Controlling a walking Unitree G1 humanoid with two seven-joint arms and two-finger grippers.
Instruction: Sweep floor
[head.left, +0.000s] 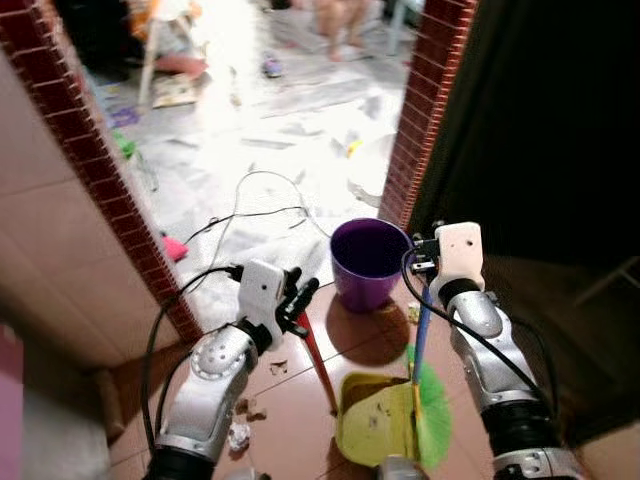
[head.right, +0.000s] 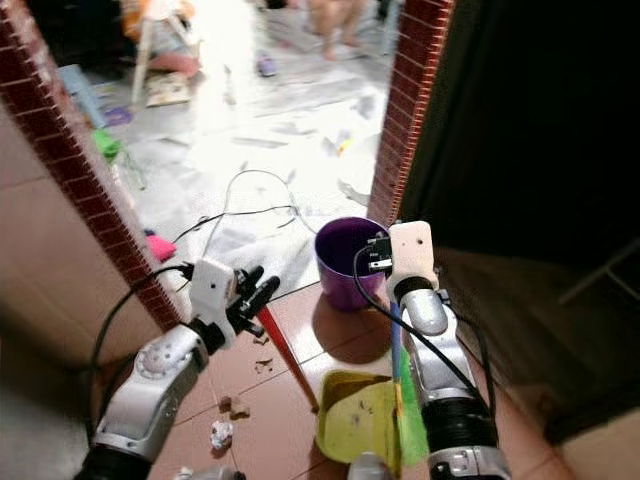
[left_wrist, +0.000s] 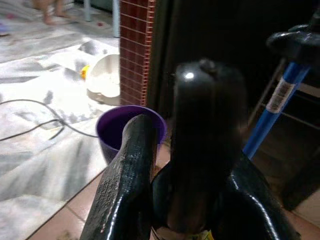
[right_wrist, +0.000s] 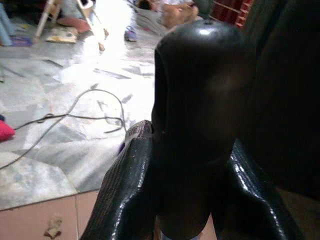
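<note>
The robot is standing in a doorway between two red brick pillars, looking down at a reddish tiled floor (head.left: 300, 400). The left pincer (head.left: 300, 300) is pinching the black top of a red handle (head.left: 318, 360) that is slanting down to a yellow-green dustpan (head.left: 375, 420) resting on the tiles. The right pincer (head.left: 425, 262) is clamping the black cap of a blue broom handle (head.left: 422, 335), whose green bristles (head.left: 432, 410) are sitting at the dustpan's right edge. In each wrist view the two fingers (right_wrist: 122, 195) are pressing against a rounded black grip (right_wrist: 197, 100).

A purple bucket (head.left: 368, 262) is standing just beyond the dustpan, near the right pillar. Crumpled bits of paper (head.left: 238, 432) are lying on the tiles beside the left arm, and dark specks are showing inside the dustpan. Beyond the threshold, a black cable (head.left: 250, 210) is trailing across a bright marble floor strewn with clutter.
</note>
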